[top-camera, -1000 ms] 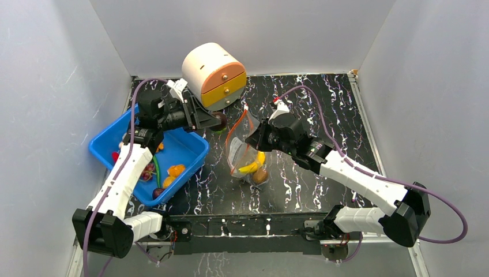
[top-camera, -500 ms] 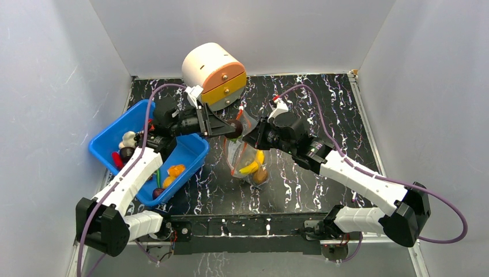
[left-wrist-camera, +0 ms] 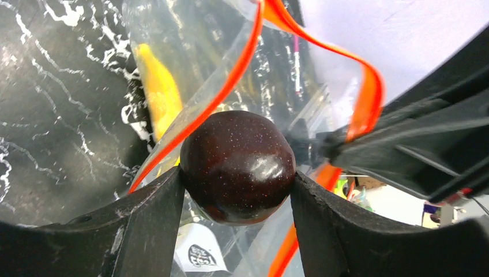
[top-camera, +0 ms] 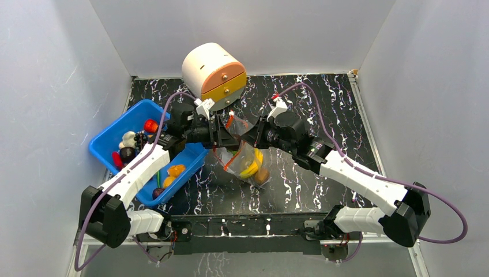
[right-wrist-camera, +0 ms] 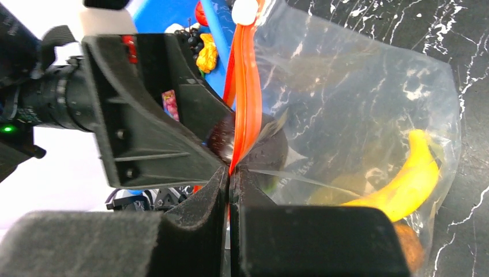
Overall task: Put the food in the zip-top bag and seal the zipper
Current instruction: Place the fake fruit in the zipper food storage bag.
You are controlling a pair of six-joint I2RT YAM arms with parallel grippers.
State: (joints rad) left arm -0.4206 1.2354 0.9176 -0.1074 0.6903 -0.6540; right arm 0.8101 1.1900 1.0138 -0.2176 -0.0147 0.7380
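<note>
The clear zip-top bag (top-camera: 244, 157) hangs open at mid-table. My right gripper (top-camera: 250, 134) (right-wrist-camera: 230, 173) is shut on its red-orange zipper strip (right-wrist-camera: 245, 86) and holds the mouth up. Inside lie a yellow banana (top-camera: 251, 168) (right-wrist-camera: 409, 179) and a brownish round fruit (top-camera: 262, 175). My left gripper (top-camera: 228, 130) (left-wrist-camera: 236, 173) is shut on a dark purple round fruit (left-wrist-camera: 239, 167) right at the bag's mouth, with the zipper strip (left-wrist-camera: 219, 98) looping just beyond it. The bag's white label (left-wrist-camera: 199, 254) shows below the fruit.
A blue bin (top-camera: 113, 131) at the left holds more food: orange pieces (top-camera: 176, 170), a red piece (top-camera: 151, 125), white garlic (top-camera: 130, 138), dark grapes (top-camera: 127, 153). A cream drum with orange and yellow drawers (top-camera: 213, 72) stands at the back. Grey walls enclose the table.
My left gripper has carried the dark fruit rightward from just left of the bag down to the bag's mouth. My right gripper has kept its hold on the zipper strip.
</note>
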